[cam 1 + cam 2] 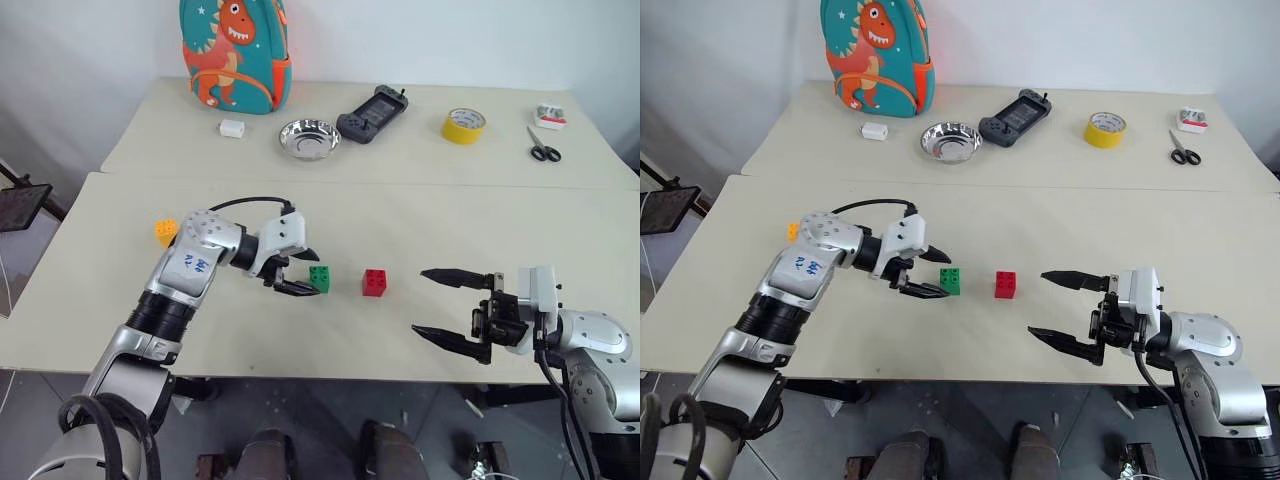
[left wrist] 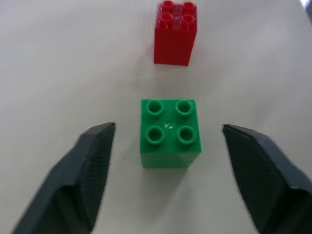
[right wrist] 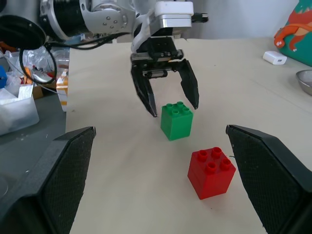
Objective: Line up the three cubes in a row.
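The green cube [image 1: 320, 277] stands on the near table with the red cube [image 1: 375, 283] a short gap to its right. The yellow-orange cube [image 1: 166, 232] sits apart at the left, behind my left forearm. My left gripper [image 1: 311, 272] is open, one finger on each side of the green cube [image 2: 170, 131]; the fingers [image 2: 92, 165] stand clear of it on both sides. My right gripper [image 1: 418, 300] is open and empty, to the right of the red cube [image 3: 211, 171] and pointing toward it.
On the far table stand a dinosaur backpack [image 1: 235, 50], a small white block [image 1: 232, 128], a metal bowl [image 1: 309, 138], a game controller [image 1: 372, 113], a yellow tape roll [image 1: 463, 125], scissors [image 1: 544, 148] and a small box [image 1: 550, 117]. A seam joins the two tables.
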You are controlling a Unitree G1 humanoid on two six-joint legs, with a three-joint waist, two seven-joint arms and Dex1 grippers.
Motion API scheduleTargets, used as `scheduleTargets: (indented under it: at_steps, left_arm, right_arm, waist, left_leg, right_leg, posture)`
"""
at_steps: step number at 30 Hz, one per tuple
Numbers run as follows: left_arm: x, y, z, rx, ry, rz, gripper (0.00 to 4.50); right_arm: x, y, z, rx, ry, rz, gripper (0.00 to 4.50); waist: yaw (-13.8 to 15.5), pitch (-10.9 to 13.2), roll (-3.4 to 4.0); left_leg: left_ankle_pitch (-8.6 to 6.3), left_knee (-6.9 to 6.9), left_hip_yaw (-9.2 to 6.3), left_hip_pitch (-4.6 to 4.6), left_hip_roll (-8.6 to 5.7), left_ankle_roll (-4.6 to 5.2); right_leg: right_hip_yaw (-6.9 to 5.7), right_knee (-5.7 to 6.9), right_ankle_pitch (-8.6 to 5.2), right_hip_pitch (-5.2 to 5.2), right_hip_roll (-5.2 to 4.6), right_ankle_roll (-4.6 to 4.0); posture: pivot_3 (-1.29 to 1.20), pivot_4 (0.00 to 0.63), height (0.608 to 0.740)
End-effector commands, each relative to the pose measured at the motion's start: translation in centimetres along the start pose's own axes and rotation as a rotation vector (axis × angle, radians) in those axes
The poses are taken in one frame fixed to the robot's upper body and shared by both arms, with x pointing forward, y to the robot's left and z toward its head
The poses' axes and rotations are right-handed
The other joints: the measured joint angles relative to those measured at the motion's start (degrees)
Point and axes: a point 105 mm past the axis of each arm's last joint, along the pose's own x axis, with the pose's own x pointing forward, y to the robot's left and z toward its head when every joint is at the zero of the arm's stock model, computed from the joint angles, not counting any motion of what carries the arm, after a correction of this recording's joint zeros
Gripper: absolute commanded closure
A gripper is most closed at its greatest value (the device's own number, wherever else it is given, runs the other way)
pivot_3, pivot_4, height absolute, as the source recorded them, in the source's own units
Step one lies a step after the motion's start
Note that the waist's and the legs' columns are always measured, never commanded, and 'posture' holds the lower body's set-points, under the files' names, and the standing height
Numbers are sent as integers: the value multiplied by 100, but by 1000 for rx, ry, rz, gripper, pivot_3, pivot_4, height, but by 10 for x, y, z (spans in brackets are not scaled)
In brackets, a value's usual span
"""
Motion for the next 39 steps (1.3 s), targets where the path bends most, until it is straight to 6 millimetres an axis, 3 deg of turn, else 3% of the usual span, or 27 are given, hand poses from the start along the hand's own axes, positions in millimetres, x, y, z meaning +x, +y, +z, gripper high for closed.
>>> scheduleTargets:
  at_steps: [1,4,8,10,12,15,18,20,24,30,34,39]
  left_arm:
    - [-42,8,6,-58,-143,143,415]
    - [-77,8,2,-117,-282,268,415]
    - [-129,-19,-25,-125,-368,516,415]
    - [-142,-31,-40,-144,-353,645,415]
    - [-155,-36,-53,-170,-380,813,62]
    - [-172,-58,-86,-266,-367,1040,14]
    - [-207,-94,-133,-427,-366,1415,14]
    - [-214,-109,-142,-520,-418,1510,14]
    - [-199,-119,-146,-549,-366,1480,14]
    - [-177,-84,-138,-573,-367,1470,14]
    - [-148,-24,-125,-591,-335,1480,14]
    - [-140,17,-115,-614,-360,1566,14]
  right_arm:
    - [5,2,10,-14,-51,34,0]
    - [12,3,12,-17,-77,52,0]
    - [26,9,16,-20,-135,100,0]
    - [33,9,19,-23,-166,114,0]
    - [39,9,22,-21,-194,123,0]
    - [49,13,24,-42,-217,167,0]
    - [59,15,30,-69,-250,199,0]
    - [61,17,33,-81,-262,211,0]
    - [61,16,35,-119,-269,217,0]
    - [57,6,32,-194,-259,174,0]
    - [53,2,25,-159,-235,152,0]
    - [49,-4,19,-173,-212,105,0]
  waist:
    - [-33,0,1]
    - [-46,0,1]
    - [-118,-1,2]
    - [-135,-1,1]
    - [-107,-1,1]
    - [-62,-2,0]
    - [-113,-3,0]
    - [-127,-4,-5]
    - [-36,-8,-12]
    - [6,-11,-12]
    - [61,-12,-12]
    - [-74,-18,-17]
  left_leg:
    - [0,-1,0,1,1,0]
    - [0,-2,-2,2,4,0]
    - [-2,-4,-5,4,6,-2]
    - [-3,-8,-8,5,7,-4]
    - [-3,-4,-8,4,8,-4]
    - [-4,8,-19,13,7,-3]
    - [-8,2,-15,18,10,-1]
    - [-12,1,-17,17,15,-3]
    - [-15,10,-20,13,19,-1]
    - [-17,12,-14,15,19,2]
    - [-15,10,-17,14,18,1]
    - [-17,1,-3,21,17,-3]
  right_leg:
    - [1,0,0,0,0,0]
    - [-1,2,0,0,0,0]
    - [0,2,0,0,0,0]
    - [-3,1,0,0,0,0]
    - [-3,1,0,1,0,0]
    - [-6,-4,2,26,0,-4]
    - [-2,-11,4,25,0,-7]
    - [-9,-10,4,25,0,-7]
    - [-16,-10,4,27,1,-11]
    - [-15,-11,6,27,1,-16]
    - [-22,-6,6,26,2,-16]
    - [-24,-12,9,25,2,-16]
  posture:
    - [0,150,740]
    - [0,150,740]
    - [0,150,740]
    - [0,150,740]
    - [0,150,740]
    - [0,150,740]
    - [0,150,740]
    - [0,150,740]
    - [0,150,740]
    - [0,150,740]
    - [0,150,740]
    - [0,150,740]
